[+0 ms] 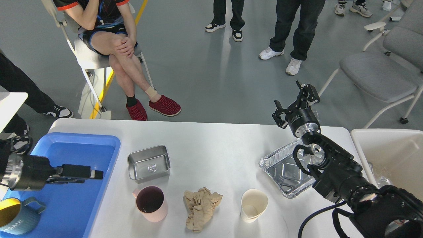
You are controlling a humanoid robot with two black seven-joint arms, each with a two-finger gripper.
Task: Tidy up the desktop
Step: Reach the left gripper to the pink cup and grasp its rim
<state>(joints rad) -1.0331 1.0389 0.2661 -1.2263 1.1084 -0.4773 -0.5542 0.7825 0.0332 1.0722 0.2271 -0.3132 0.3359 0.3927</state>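
Head view: white desktop (211, 138) filling the lower frame. Lower left, left gripper (96, 174) over the blue tray (99, 198), jaws apart, holding nothing. Right of centre, right gripper (295, 102) raised above the foil tray (281, 165), jaws apart. Bottom centre: pink cup (151, 203), crumpled brown paper (200, 208), paper cup (253, 205).

On the desktop (214, 138), a tray (99, 185) lies at the left with a mug (16, 216) in its near corner. Right of the tray sits a metal box (148, 163); before it stand a cup (151, 203), crumpled paper (201, 207) and a paper cup (253, 205) in a row. A foil pan (286, 172) lies further right, a bin (390, 155) beyond the edge.
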